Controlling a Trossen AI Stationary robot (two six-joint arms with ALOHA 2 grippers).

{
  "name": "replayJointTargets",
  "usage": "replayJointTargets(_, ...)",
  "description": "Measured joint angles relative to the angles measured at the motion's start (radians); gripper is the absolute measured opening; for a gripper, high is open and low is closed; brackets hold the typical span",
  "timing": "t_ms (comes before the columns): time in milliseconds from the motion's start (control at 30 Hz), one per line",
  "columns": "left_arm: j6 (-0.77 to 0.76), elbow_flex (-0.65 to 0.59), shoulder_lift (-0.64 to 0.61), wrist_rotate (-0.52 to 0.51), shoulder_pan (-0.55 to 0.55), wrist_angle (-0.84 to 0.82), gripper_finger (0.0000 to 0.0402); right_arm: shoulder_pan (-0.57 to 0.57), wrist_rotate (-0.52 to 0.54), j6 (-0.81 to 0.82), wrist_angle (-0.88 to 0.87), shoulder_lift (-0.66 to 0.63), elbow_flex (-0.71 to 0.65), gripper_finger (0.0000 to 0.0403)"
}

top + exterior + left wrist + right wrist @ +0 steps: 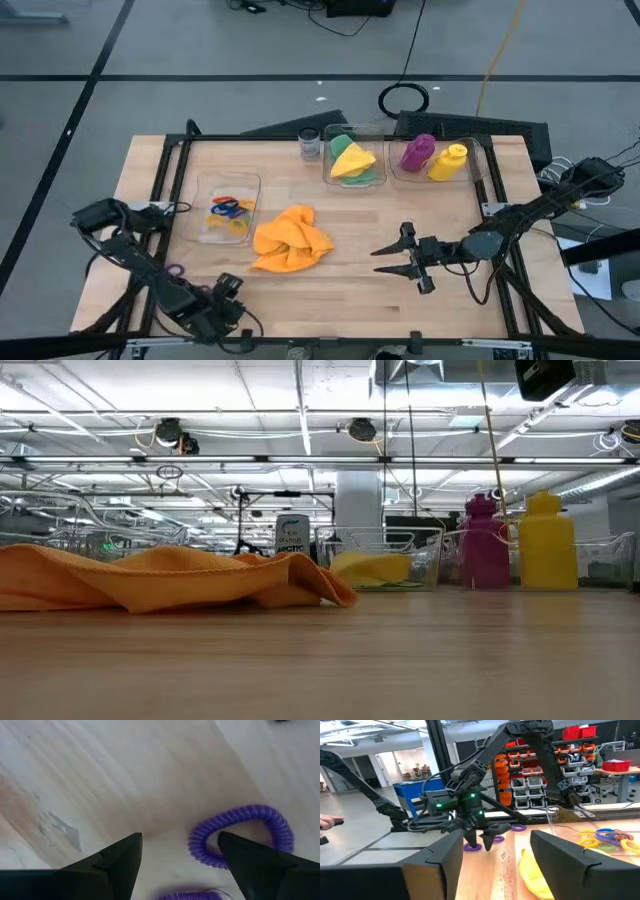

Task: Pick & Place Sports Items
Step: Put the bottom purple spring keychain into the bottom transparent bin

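Left gripper: the left gripper (180,855) hangs low over the table's (400,310) near left edge, jaws spread, one finger inside a purple ring's loop, the other outside it. It pinches nothing; the spread looks set to close on the ring.
Purple ring: lies flat on the wood, loose, away from the boxed rings. A second purple ring (192,895) shows just beside it. From the right wrist, two purple rings (472,847) lie beside the left gripper's tips.
Ring box: a clear box (228,218) on the left holds the sorted rings (228,208), blue, orange and yellow. It is likely where the purple ones belong.
Right gripper: the right gripper (392,260) hovers mid-table, right of the orange cloth (290,240), jaws apart and empty. It faces the left arm, apparently waiting.
Orange cloth: lies crumpled on the bare table, not boxed, so it seems yet to be placed.
Cloth box: at the far edge, a box (376,175) holds the yellow cloth (350,158) on a green cloth (372,178).
Bottle box: the purple bottle (416,152) and yellow bottle (448,162) sit together in the far right box (478,168), seemingly done.
Jar: a small jar (309,144) stands beside the cloth box, untouched.
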Motion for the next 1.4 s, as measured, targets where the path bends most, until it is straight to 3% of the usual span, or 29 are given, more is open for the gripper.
replayJointTargets(100,-0.041,-0.001,0.0,0.031,0.012,-0.005,0.0221,0.0,0.001,0.0,0.0,0.0,0.0,0.0169)
replayJointTargets(200,-0.082,-0.001,0.0,0.065,0.028,-0.007,0.0188,0.0,0.002,0.001,0.0,0.0,0.0,0.0169)
replayJointTargets(500,-0.029,0.001,-0.001,0.086,0.053,-0.003,0.0008,0.0,0.003,0.006,0.0,0.0,0.0,0.0169)
replayJointTargets(667,0.014,0.026,-0.03,0.041,0.049,-0.009,0.0015,0.0,0.003,0.004,0.0,0.0,0.0,0.0169)
replayJointTargets(867,0.039,0.097,-0.169,-0.116,0.035,-0.048,0.0007,0.0,0.003,0.005,0.0,0.0,0.0,0.0169)
replayJointTargets(1033,0.018,0.16,-0.309,-0.279,0.027,-0.211,0.0004,0.0,0.003,0.006,0.0,0.0,0.0,0.0169)
replayJointTargets(1133,-0.079,0.186,-0.38,-0.416,0.031,-0.366,0.0004,0.0,0.003,0.006,0.0,0.0,0.0,0.0169)
replayJointTargets(1267,-0.323,0.191,-0.459,-0.568,0.076,-0.568,0.0004,0.0,0.003,0.006,0.0,0.0,0.0,0.0169)
replayJointTargets(1400,-0.614,0.191,-0.497,-0.597,0.171,-0.777,0.0004,0.0,0.003,0.005,0.0,0.0,0.0,0.0169)
